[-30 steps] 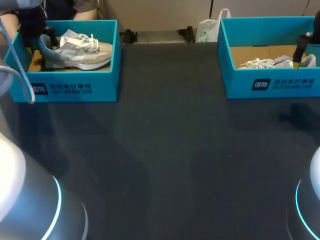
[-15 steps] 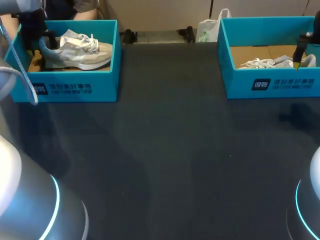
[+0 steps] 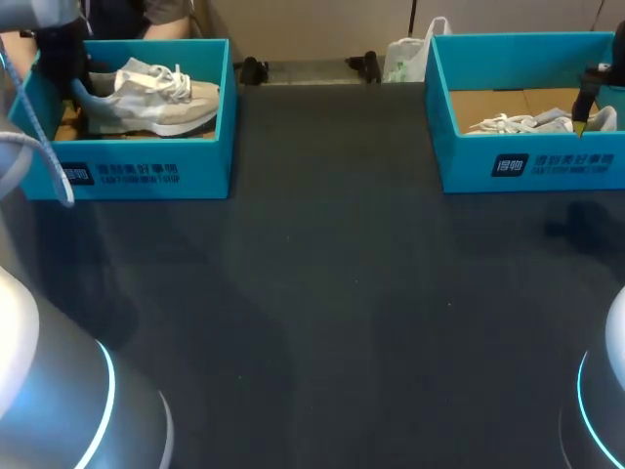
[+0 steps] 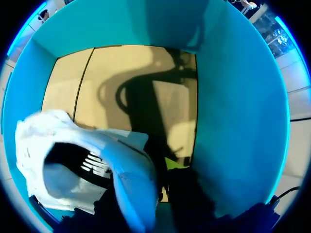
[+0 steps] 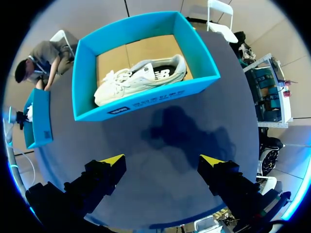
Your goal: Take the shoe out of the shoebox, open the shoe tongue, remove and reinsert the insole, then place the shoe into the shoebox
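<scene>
L gripper — mostly hidden inside L shoebox in head view; dark in wrist view, grip unclear. L shoe heel blurred, cut off at rim. R shoe lower part hidden by R shoebox front wall — box cut by edge.

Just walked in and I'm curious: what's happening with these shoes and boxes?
Two robot arms are working with shoes in blue boxes. The left gripper is down inside the left box, gripping a pale shoe at its heel. The right gripper hangs open above the table, short of the right box, where a second shoe lies.
</scene>
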### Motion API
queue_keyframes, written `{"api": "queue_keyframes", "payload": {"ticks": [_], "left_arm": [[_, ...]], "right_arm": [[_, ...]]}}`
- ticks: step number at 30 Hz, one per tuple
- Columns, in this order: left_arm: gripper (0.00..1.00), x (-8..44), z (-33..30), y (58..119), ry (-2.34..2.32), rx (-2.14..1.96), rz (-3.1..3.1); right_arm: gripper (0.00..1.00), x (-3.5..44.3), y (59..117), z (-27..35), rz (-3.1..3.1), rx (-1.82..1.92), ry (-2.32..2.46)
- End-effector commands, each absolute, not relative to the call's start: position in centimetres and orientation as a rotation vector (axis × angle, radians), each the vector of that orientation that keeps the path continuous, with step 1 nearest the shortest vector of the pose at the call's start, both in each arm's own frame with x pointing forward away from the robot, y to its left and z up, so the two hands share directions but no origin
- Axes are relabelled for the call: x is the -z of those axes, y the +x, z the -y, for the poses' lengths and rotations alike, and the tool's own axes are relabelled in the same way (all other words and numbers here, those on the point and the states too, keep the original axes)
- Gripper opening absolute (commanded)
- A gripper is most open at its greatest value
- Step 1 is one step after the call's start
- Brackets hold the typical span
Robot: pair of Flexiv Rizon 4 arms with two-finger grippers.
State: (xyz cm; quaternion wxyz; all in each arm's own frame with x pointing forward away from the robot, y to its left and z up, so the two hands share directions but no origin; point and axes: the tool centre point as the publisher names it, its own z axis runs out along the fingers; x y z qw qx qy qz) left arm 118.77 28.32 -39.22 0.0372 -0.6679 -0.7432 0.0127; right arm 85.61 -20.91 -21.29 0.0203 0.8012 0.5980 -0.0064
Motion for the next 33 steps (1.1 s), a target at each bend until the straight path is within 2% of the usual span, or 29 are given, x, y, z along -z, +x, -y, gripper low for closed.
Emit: {"api": "queue_keyframes", "payload": {"ticks": [1,15,33], "left_arm": [[0.00,39.4,-28.8,119.8,-2.025,-0.113,2.257],[0.00,35.9,-28.8,119.6,-1.916,-0.130,2.343],[0.00,23.3,-28.0,113.6,-1.976,0.013,2.440]], "right_arm": [[1.00,21.3,85.5,20.9,-1.852,0.018,2.485],[1.00,21.3,85.5,20.9,-1.852,0.018,2.485],[1.00,21.3,85.5,20.9,-1.852,0.018,2.485]]}}
